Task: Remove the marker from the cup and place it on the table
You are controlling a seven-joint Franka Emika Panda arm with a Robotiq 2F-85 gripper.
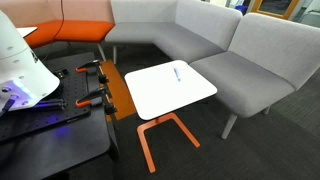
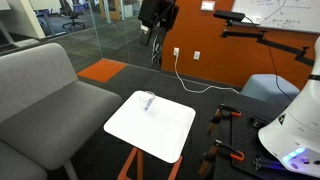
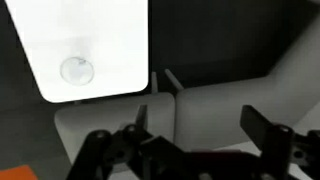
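Marker, in an exterior view: I see the blue marker point(image 1: 176, 72) leaning upright in a clear cup on the white surface point(image 1: 160, 98), toward the side facing the grey sofa point(image 1: 250, 50). The cup shows only faintly.
Risk: it stands in a cup, so I judge that a knock to the orange frame point(image 1: 147, 145) could tip it over.
Workbench: the black workbench point(image 1: 50, 125) stands just beside the surface.
Gripper, in an exterior view: the gripper point(image 2: 156, 25) hangs high, well apart from the marker point(image 2: 148, 102). A careless descent could sweep the marker away.
Room: carpet floor, glass partition, whiteboard wall.
Wrist view: the gripper point(image 3: 200, 130) looks down with its jaws wide apart and nothing between them.
Ring: there is a faint round shape point(image 3: 73, 70) on the surface point(image 3: 100, 35); it is the rim of the cup.
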